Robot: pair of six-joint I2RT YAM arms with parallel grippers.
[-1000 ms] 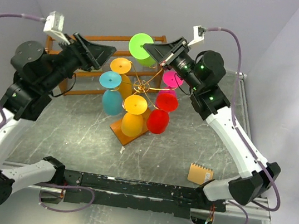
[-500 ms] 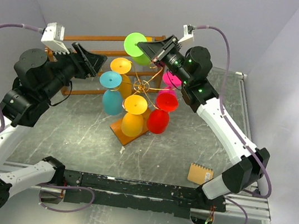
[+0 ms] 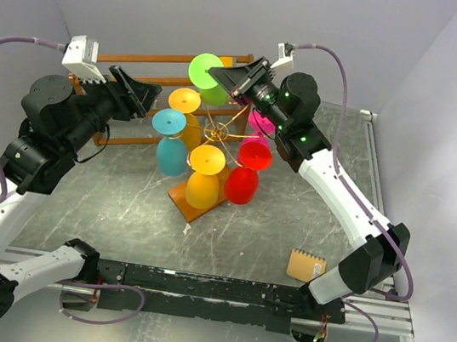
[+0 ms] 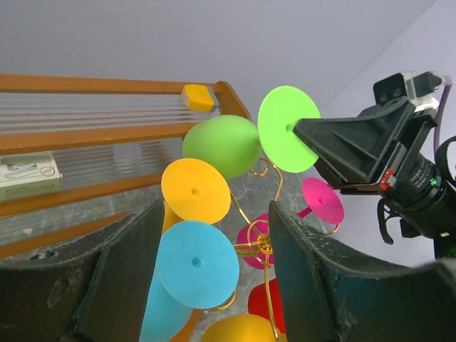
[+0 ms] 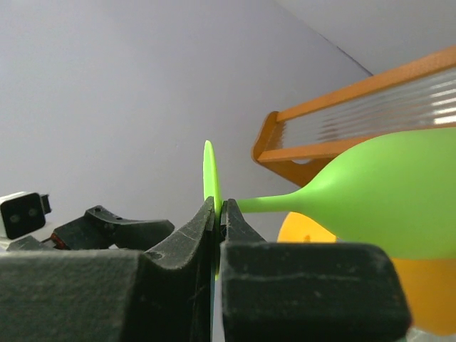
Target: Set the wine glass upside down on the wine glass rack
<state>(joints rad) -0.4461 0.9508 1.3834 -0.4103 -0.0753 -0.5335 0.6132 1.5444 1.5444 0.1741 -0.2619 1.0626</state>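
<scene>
Glass, green, is gripped at the rim of its foot by the right claw, whose jaws are pinched shut on the thin disc. It is carried tilted, bowl low, above the back of the rack, close to what appears to be a free gold scroll. The left claw is held wide and empty near the rack's left side. Several other glasses are already hung there, a yellow one and a magenta one being nearest the green bowl.

For the step to be done well, the stem should be slid sideways into the free scroll, with the foot brought level above the wire and the bowl hanging straight below. The neighbours should not be knocked, since the light stand could be rocked. The grip should be loosened only once the foot is judged to be borne by the wire.
</scene>
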